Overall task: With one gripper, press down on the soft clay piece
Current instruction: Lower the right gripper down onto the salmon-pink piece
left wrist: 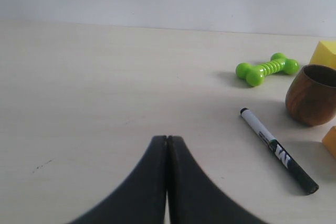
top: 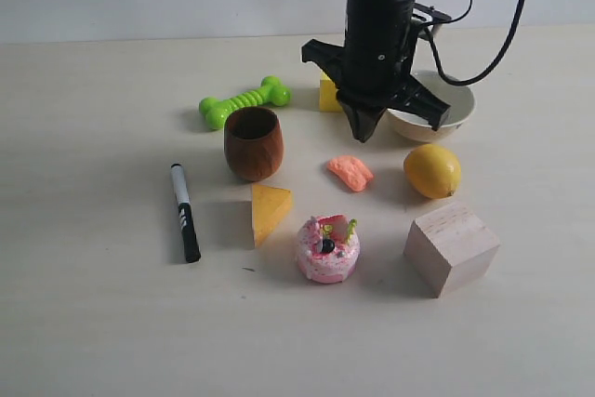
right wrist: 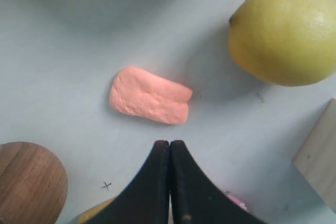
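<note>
In the exterior view, the soft clay piece (top: 350, 172) is seen lying on the counter (top: 93, 304) near the wooden cup (top: 253, 143), untouched, with the right gripper (top: 363, 133) held in the air.

In the left wrist view, the left gripper (left wrist: 167, 140) is shown with fingers pressed together and empty. A marker (left wrist: 278, 150) beside the cup is printed with small white markings.

In the right wrist view, the fingers are shown clenched on nothing, and the piece is seen just beyond their tips.

The right arm (top: 376, 25) comes down from twelve o'clock in the exterior view, its wrist aimed toward six. The right claw (top: 363, 129) hangs in the air, its two fingers (right wrist: 149, 182) pressed tip to tip. The left claw (left wrist: 167, 139) is closed too, its fingers meeting along one seam.
</note>
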You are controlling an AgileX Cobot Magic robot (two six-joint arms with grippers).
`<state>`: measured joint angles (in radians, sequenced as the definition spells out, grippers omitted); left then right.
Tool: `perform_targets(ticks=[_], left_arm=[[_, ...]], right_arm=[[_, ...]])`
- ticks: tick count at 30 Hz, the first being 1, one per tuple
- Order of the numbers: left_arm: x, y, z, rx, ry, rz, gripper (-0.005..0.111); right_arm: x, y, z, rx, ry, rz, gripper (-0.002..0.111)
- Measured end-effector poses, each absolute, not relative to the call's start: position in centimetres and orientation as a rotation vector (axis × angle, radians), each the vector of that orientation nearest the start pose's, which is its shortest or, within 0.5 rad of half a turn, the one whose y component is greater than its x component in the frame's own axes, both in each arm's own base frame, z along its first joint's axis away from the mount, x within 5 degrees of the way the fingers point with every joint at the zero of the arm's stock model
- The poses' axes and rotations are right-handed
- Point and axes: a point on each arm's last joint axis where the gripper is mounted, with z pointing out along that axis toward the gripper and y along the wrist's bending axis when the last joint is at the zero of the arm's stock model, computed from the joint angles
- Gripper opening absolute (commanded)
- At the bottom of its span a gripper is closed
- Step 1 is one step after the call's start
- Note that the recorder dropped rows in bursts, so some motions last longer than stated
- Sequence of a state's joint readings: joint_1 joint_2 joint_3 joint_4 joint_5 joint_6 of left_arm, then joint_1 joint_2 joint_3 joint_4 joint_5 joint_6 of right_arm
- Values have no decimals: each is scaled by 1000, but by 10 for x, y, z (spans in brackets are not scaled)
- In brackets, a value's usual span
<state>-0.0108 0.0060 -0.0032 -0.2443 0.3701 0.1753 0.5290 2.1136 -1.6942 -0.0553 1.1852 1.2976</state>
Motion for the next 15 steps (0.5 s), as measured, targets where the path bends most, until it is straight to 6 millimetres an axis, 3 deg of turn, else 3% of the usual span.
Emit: perform_targets(ticks=[10, 15], left_arm=[[53, -9, 182, 22, 1847, -125, 0], [53, -9, 182, 22, 1847, -125, 0]], right_arm=[[374, 216, 165, 1263, 2863, -36, 0], [377, 218, 160, 1280, 2843, -9, 0]])
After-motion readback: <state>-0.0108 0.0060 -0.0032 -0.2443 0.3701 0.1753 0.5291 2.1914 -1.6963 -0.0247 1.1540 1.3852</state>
